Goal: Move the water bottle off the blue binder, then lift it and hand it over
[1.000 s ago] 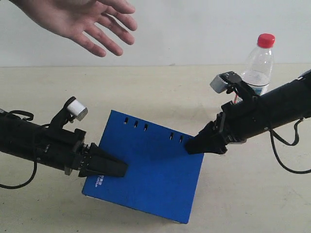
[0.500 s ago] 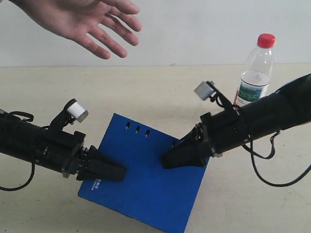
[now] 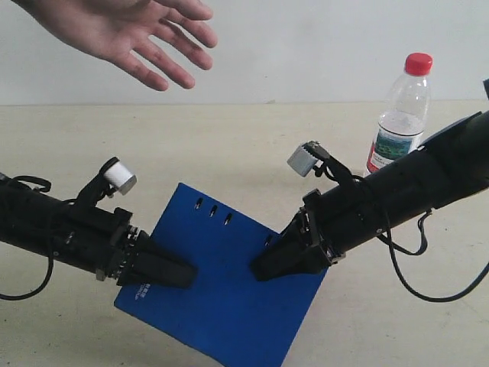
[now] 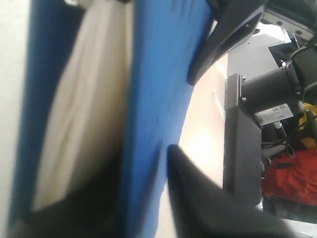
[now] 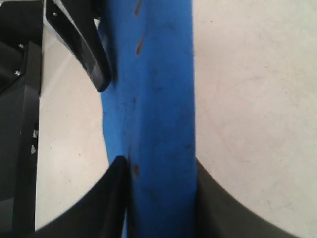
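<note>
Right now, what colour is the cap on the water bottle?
Red. The cap on the water bottle shows best in the exterior view.

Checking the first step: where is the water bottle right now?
In the exterior view the water bottle stands upright on the table at the far right, behind the right arm, clear of the blue binder.

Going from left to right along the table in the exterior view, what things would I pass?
left pincer → blue binder → right pincer → water bottle
</note>
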Controlling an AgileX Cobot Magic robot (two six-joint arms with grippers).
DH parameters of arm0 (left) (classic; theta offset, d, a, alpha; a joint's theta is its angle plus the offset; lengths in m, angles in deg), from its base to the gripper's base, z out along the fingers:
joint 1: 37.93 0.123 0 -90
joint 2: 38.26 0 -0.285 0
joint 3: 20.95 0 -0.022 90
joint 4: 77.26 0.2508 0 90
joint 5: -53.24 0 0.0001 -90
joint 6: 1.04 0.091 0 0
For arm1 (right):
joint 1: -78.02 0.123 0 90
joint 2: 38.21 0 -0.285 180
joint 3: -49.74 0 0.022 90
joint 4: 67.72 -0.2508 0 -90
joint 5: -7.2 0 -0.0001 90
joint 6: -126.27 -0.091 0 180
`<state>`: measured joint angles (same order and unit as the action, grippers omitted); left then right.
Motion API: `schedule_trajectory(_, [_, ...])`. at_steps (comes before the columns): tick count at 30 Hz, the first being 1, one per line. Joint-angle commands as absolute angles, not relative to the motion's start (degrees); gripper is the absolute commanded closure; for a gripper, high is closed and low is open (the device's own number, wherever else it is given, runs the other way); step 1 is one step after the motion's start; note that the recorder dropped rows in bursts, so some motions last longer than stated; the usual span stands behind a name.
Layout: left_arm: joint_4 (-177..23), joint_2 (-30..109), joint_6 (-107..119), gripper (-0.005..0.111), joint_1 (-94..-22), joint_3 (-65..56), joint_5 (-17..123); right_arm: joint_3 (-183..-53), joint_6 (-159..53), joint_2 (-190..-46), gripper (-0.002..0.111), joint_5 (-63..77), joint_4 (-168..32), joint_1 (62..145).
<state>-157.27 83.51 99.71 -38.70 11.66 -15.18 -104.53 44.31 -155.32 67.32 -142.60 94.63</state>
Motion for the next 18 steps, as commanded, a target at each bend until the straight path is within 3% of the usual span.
schedule_trajectory(1, [-157.68, 82.86, 98.79, 0.052, -39.12, 11.53, -16.73, -104.6, 44.22, -153.76, 0.108, 65.93, -141.31, 95.14])
schedule_trajectory(4, [-157.68, 82.86, 98.62, 0.04, -38.86, 11.53, -16.73, -104.6, 43.79, -153.77, 0.108, 65.71, -141.0, 95.14])
schedule_trajectory(9, [-156.75, 82.86, 94.28, 0.045, -35.98, 11.53, -10.23, -104.6, 43.79, -153.77, 0.108, 64.44, -139.82, 95.14])
schedule_trajectory(13, [-157.5, 82.22, 91.04, 0.06, -31.24, 11.53, -3.81, -104.6, 42.18, -153.77, 0.108, 62.6, -138.57, 95.14])
schedule_trajectory(18, [-165.9, 81.55, 95.35, 0.09, -25.14, 11.53, -0.91, -104.6, 42.04, -153.77, 0.108, 62.44, -138.0, 95.14])
